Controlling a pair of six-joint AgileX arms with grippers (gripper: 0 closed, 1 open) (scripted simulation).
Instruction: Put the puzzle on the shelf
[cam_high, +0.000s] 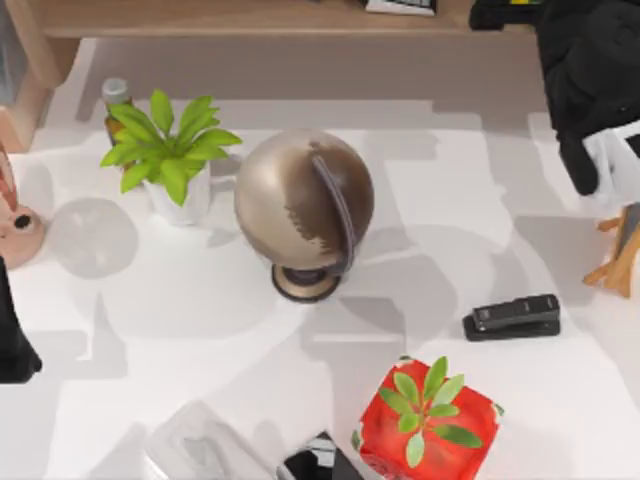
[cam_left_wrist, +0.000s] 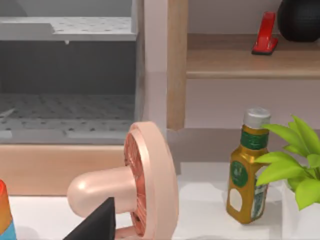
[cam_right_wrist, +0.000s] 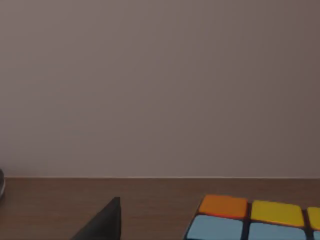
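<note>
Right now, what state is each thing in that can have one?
Puzzle: resting on the shelf, tiles facing up.
Globe: upright on its stand.
Stapler: closed, lying flat.
Bottle: upright, capped.
Red pot: upright on the table, plant in it.
White pot: upright, plant in it.
Fan: upright on its base.

White bench (cam_high: 480, 200) carries: globe (cam_high: 303, 205) centre, white-potted plant (cam_high: 170, 155) and bottle (cam_high: 114, 100) to its left, black stapler (cam_high: 512, 316) right, red plant pot (cam_high: 428, 425) at front. Wooden shelf (cam_high: 220, 17) along the back; puzzle (cam_right_wrist: 255, 220) sits on its brown board.
</note>
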